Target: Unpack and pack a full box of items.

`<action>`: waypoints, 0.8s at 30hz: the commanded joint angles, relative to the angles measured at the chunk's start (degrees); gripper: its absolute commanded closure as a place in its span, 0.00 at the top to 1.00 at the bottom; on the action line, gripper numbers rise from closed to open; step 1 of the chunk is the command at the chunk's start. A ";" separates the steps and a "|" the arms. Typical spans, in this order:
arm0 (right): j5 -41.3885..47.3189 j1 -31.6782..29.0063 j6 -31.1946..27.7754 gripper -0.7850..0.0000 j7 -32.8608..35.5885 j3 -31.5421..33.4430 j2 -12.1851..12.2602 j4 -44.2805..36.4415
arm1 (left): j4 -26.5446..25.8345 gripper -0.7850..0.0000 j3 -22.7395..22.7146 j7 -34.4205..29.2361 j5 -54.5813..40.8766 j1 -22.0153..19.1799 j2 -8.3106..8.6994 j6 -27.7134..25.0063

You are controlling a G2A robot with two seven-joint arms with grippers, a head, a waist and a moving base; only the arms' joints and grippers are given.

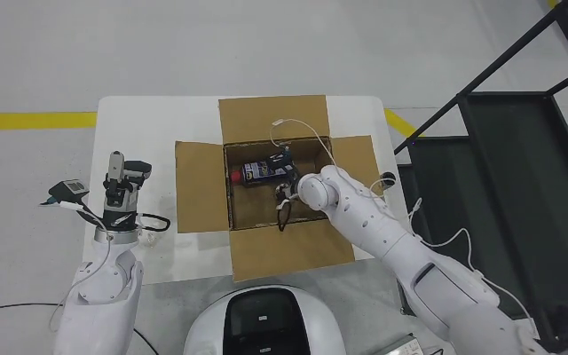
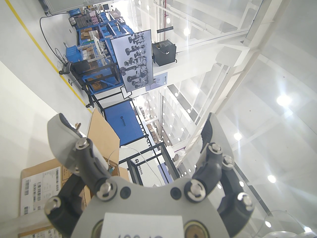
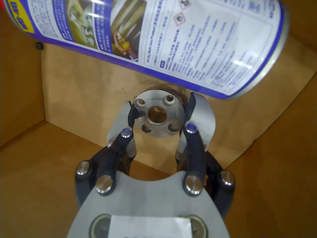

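**Currently in hand: flange pick from inside the box**

Noted on the white table (image 1: 160, 120): an open cardboard box (image 1: 275, 115), all four flaps folded outward. Inside, along the far wall, a spray can (image 1: 257, 170) on its side, red cap toward the robot's left. Reaching down into the box just beside that can: the right gripper (image 3: 161, 104), clamped on a round steel flange (image 3: 158, 116), one finger at each side of the rim, bolt-hole face turned toward the wrist camera. Flange resting on the box floor or already lifted clear: not determinable. Well apart, above the left part of the table: the left gripper (image 2: 135, 125), pointing upward, fingers spread wide, nothing between them.

Judged as the unpacking half of the task, early to midway, with at least the can yet to come out.

Recommended for the lift:
- Raise straight up, away from the can body lying close past the fingertips.
- Keep the wrist level; expect a heavy, smooth disc, gripped on a curved rim, to pivot or slip under any jerk.
- Clear the box wall and the near flap fully before any sideways travel.
- Set down flat on bare table beside the box, then release.
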 commanded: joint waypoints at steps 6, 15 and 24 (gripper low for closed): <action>-2.49 -2.56 -0.17 0.00 1.73 3.88 1.66 -7.33 | 0.00 1.00 0.00 0.01 0.00 0.00 0.00 0.00; -2.56 -8.09 -3.88 0.00 5.90 11.29 4.43 -16.91 | 0.00 1.00 0.00 0.01 0.00 0.00 0.00 0.00; -3.46 -7.48 -6.11 0.00 8.48 11.17 4.49 -13.74 | 0.00 1.00 0.00 0.01 0.00 0.00 0.00 0.00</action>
